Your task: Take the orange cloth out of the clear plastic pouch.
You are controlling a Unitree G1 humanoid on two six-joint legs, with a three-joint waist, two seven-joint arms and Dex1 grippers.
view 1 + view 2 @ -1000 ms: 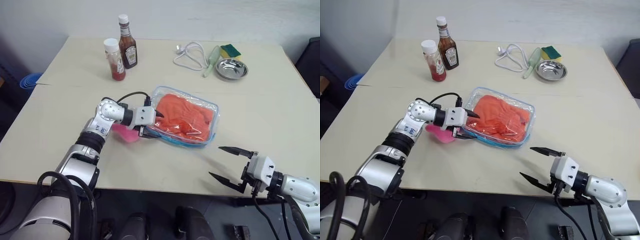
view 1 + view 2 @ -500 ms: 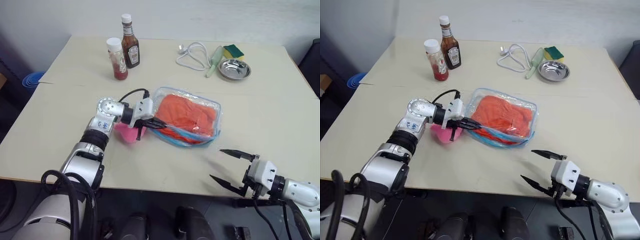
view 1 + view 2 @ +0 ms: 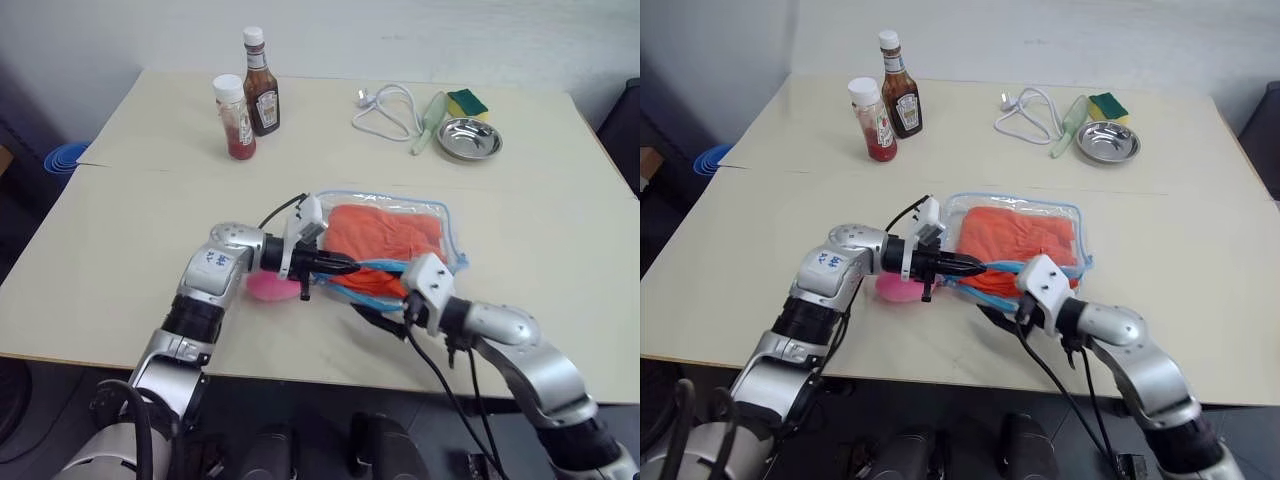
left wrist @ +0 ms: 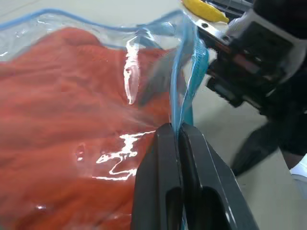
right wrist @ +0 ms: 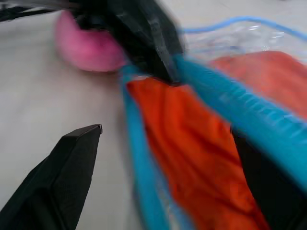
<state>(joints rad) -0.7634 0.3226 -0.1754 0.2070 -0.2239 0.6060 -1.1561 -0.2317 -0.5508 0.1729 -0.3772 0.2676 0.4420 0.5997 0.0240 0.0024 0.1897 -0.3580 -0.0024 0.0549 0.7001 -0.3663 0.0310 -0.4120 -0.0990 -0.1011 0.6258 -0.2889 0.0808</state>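
On the beige table (image 3: 120,200), the clear plastic pouch (image 3: 440,215) is now pinched by its blue zipper edge in the closed left gripper (image 3: 342,266), which stood open a second ago. The right gripper (image 3: 997,312), jaws spread wide, has been brought from the table's near edge to the pouch mouth, so the orange cloth (image 3: 385,230) appears ready to be drawn out.

The clear plastic pouch (image 3: 395,250) lies near the table's (image 3: 560,240) middle, the orange cloth (image 3: 385,235) inside it, the pom-pom (image 3: 268,287) at its left. Two bottles (image 3: 245,105) stand toward the back left corner; a cable (image 3: 385,108), a sponge (image 3: 462,101) and a bowl (image 3: 469,138) lie toward the back right.
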